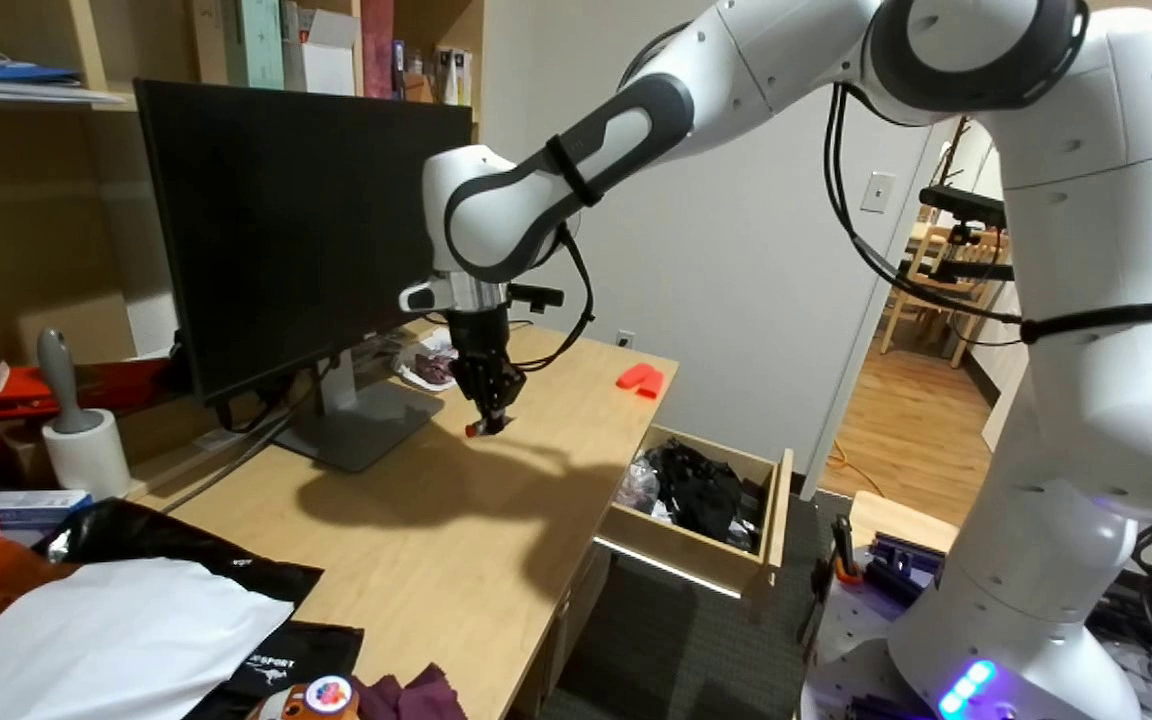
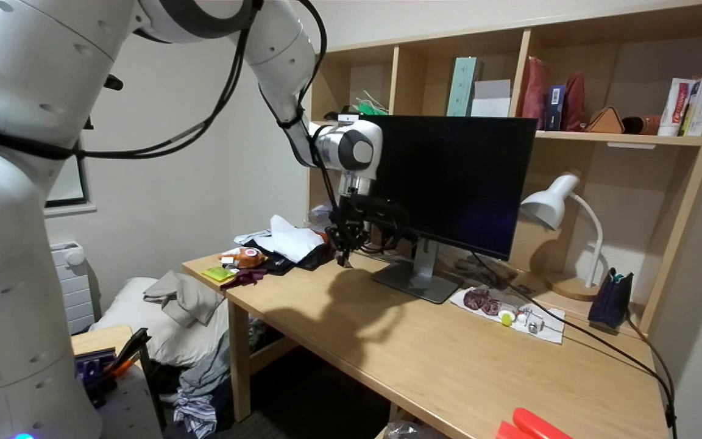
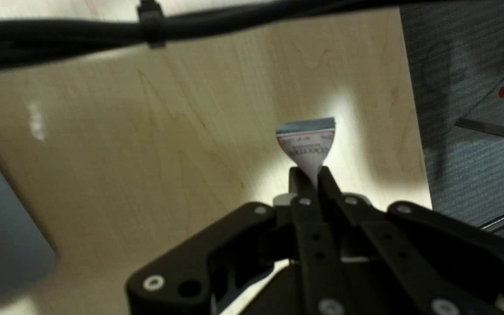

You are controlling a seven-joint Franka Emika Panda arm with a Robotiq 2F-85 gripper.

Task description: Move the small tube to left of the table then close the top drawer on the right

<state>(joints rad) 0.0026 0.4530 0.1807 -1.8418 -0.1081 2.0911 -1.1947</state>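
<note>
The small tube (image 3: pixel 306 146) is pale with a flat crimped end and printed text in the wrist view. My gripper (image 3: pixel 314 177) is shut on it, and its lower part is hidden between the fingers. In an exterior view a small red end of the tube (image 1: pixel 477 430) shows at the tip of my gripper (image 1: pixel 492 422). My gripper (image 2: pixel 343 259) holds it above the table (image 2: pixel 448 353), in front of the monitor. The top drawer (image 1: pixel 781 520) is pulled open, with black items inside. The table's pale surface (image 1: pixel 406 560) shows in all views.
A monitor (image 1: pixel 286 240) stands at the table's back; its base (image 3: pixel 2 240) shows in the wrist view. Bags and white paper (image 1: pixel 116 640) cover one end. Red objects (image 1: pixel 641 378) lie at the opposite end. A white sheet with small items (image 2: pixel 512 314) and a lamp (image 2: pixel 549 201) stand behind.
</note>
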